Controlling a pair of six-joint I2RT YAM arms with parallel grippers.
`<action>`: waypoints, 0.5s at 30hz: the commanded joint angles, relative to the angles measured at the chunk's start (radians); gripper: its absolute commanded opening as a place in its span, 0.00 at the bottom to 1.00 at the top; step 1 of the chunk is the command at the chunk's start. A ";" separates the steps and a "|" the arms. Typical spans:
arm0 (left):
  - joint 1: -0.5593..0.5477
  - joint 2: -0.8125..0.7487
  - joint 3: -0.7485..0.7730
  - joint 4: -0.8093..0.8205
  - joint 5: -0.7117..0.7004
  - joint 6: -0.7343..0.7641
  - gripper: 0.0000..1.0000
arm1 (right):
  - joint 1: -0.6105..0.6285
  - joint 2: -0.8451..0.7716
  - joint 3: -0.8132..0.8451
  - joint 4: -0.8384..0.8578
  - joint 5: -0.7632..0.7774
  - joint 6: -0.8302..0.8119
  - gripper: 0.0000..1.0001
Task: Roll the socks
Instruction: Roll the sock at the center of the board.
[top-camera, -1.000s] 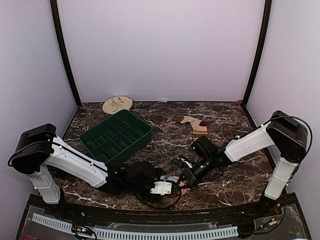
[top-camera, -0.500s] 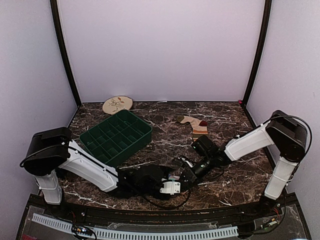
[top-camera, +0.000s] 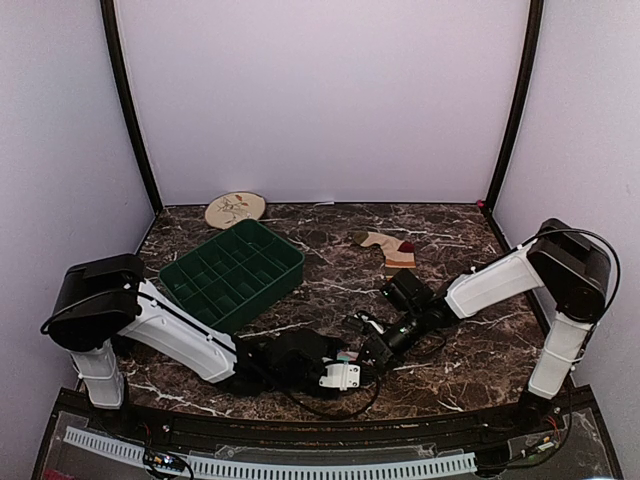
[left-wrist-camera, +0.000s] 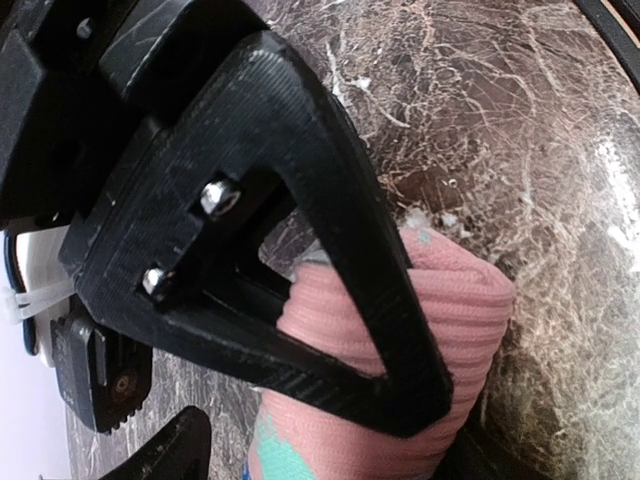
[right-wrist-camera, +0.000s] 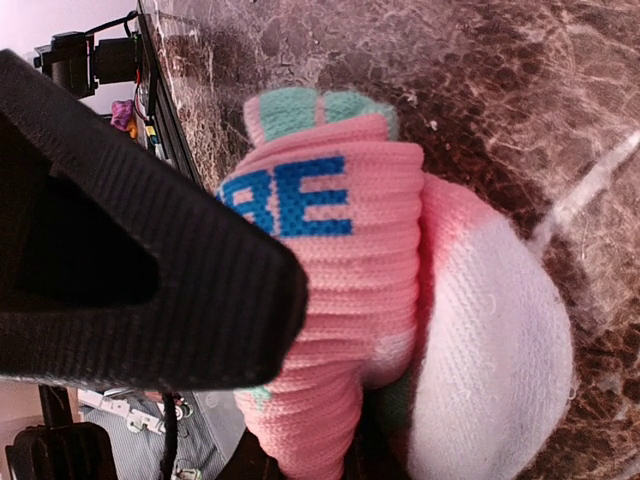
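The right gripper (top-camera: 377, 350) is nearly closed, pinching a fold of the rolled pink sock (right-wrist-camera: 340, 260). Only one finger (right-wrist-camera: 150, 300) shows clearly; the other is mostly hidden under the fabric. The left gripper (left-wrist-camera: 310, 430) stands wide apart, one finger (left-wrist-camera: 330, 250) against the roll, the other cut off at the frame edge. From above, both grippers hide the sock almost entirely. The tan striped sock (top-camera: 390, 250) lies flat, well apart, farther back on the dark marble table (top-camera: 480, 370). A green tray (top-camera: 205, 250) and a plate (top-camera: 235, 209) sit at the left, between pale lilac walls (top-camera: 320, 100).
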 joint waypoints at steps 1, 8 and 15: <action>0.020 0.051 0.017 -0.214 0.168 0.000 0.76 | 0.011 0.022 -0.007 -0.018 -0.009 0.001 0.05; 0.030 0.066 0.077 -0.328 0.257 0.009 0.58 | 0.009 0.021 -0.010 -0.009 -0.005 0.017 0.12; 0.034 0.091 0.100 -0.325 0.207 -0.003 0.32 | 0.009 0.022 0.005 -0.035 -0.001 0.008 0.13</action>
